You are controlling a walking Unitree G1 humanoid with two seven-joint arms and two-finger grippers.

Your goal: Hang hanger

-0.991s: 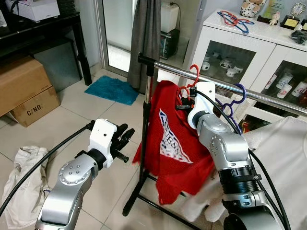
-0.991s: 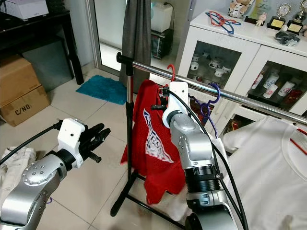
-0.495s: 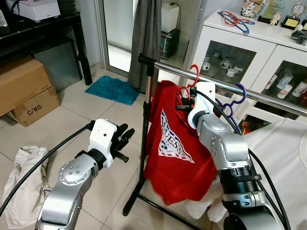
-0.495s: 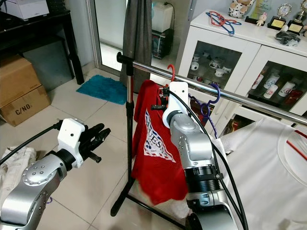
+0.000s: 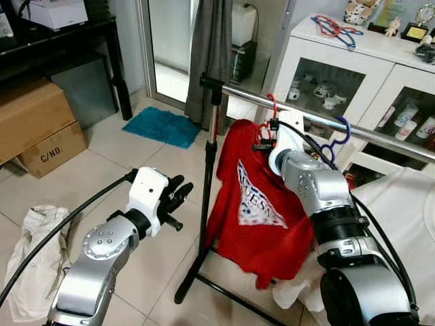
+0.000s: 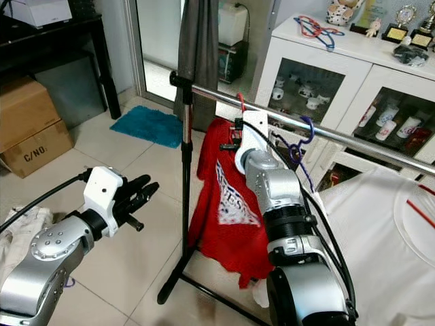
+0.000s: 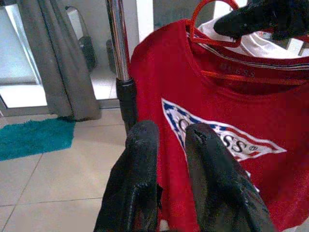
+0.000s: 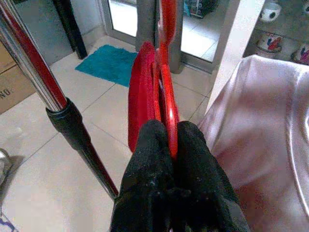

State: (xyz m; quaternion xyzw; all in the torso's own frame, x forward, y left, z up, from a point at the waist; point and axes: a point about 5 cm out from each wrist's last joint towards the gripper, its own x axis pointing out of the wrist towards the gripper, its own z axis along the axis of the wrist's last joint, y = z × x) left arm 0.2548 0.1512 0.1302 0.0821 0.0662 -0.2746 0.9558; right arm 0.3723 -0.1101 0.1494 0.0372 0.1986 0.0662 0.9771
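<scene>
A red hanger (image 8: 167, 72) carries a red T-shirt (image 5: 262, 204) with a printed triangle logo. My right gripper (image 8: 168, 141) is shut on the hanger's neck, up beside the chrome rail (image 5: 238, 93) of the clothes rack. The hanger's hook (image 5: 274, 100) pokes up just above the rail; whether it rests on the rail I cannot tell. The shirt hangs free to the right of the rack's upright pole (image 5: 206, 197). My left gripper (image 5: 178, 195) hovers lower, left of the pole, pointing at the shirt, with a narrow gap between its fingers (image 7: 142, 183) and nothing in it.
A purple hanger (image 5: 338, 139) hangs on the rail further right, above a white shirt (image 5: 401, 210). Behind stand a white glass-front cabinet (image 5: 319, 47) and a grey curtain (image 5: 217, 47). Cardboard boxes (image 5: 34, 122), a blue mat (image 5: 160, 125) and a crumpled cloth (image 5: 30, 265) lie left.
The red shirt has swung to the right under the hanger, and my right arm has reached slightly further toward the rail. The left arm holds the same pose.
</scene>
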